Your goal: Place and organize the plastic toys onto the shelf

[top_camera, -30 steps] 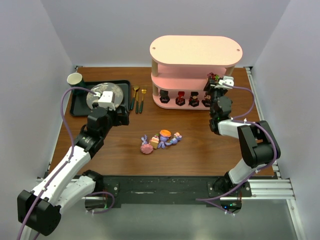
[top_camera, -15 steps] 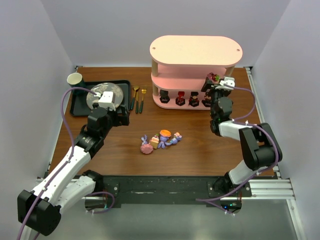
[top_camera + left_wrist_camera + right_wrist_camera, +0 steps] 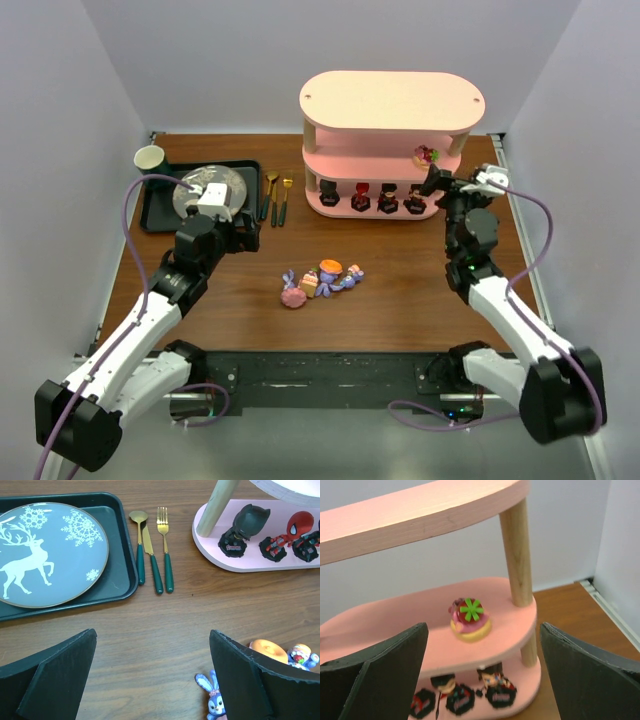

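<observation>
The pink shelf (image 3: 390, 100) stands at the back of the table. Several dark figurines (image 3: 387, 198) stand in a row on its bottom tier. A pink and red toy with a green star (image 3: 469, 616) sits on the middle tier, also seen from above (image 3: 427, 155). My right gripper (image 3: 447, 181) is open and empty, just off the shelf's right end. A cluster of purple bunny toys and small pink toys (image 3: 320, 280) lies mid-table. My left gripper (image 3: 245, 234) is open and empty, left of the cluster; one bunny (image 3: 216, 700) shows beside its right finger.
A black tray (image 3: 160, 205) with a snowflake plate (image 3: 205, 190) sits at the back left, a cup (image 3: 150, 158) beside it. Gold cutlery with green handles (image 3: 277, 197) lies between the tray and the shelf.
My right gripper let go of the pink and red toy on the middle tier and drew back to the right, away from the shelf. The left arm has not moved.
</observation>
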`<state>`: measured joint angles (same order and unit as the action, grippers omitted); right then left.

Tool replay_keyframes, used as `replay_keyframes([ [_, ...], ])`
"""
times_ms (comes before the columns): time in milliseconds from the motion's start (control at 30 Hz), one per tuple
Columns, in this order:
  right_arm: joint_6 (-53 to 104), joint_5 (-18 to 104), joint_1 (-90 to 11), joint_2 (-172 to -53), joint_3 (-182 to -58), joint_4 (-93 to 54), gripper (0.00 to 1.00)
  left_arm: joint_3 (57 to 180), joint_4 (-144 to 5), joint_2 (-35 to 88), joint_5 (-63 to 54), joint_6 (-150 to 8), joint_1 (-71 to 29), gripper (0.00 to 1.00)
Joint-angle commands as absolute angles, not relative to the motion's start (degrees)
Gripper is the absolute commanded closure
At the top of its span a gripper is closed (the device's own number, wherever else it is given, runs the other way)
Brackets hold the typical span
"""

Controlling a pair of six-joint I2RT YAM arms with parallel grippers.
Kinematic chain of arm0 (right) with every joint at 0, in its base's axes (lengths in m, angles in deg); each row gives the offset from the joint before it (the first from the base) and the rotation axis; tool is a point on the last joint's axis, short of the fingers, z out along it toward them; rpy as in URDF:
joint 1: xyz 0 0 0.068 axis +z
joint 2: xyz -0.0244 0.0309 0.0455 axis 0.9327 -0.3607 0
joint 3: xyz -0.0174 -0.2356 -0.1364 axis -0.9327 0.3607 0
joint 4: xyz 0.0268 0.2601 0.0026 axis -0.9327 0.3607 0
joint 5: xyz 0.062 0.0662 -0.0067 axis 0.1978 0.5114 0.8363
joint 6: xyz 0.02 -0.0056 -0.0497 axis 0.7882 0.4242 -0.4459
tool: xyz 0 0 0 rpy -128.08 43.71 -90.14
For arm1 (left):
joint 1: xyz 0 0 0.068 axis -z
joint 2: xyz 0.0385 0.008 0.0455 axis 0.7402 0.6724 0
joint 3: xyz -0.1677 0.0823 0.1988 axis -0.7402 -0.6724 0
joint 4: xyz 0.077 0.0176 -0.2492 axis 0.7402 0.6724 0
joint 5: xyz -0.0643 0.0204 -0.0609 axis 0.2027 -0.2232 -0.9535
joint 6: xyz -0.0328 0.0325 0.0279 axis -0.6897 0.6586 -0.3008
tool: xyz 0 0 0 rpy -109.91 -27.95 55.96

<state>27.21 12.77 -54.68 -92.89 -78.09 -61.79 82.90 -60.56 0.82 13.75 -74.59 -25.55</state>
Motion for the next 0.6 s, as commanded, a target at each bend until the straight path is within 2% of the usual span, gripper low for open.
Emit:
replay_keyframes([
  [0,31.5,12.74,-54.97,-83.77,-80.41,-36.74,0.02,82.88,-62.08,0.35,11.88,-73.49,-25.86,0.0],
  [167,31.68,22.99,-56.11,-82.7,-87.52,-25.18,0.01,82.97,-61.99,0.61,10.74,-73.4,-25.86,0.0],
  [367,28.43,38.81,-59.45,-89.81,-96.4,-18.23,0.02,82.88,-62.08,0.88,9.77,-73.14,-25.86,0.0],
  [567,29.74,36.04,-62.26,-92.28,-93.78,-25.95,0.05,82.8,-62.08,0.79,9.42,-72.88,-25.86,0.0],
])
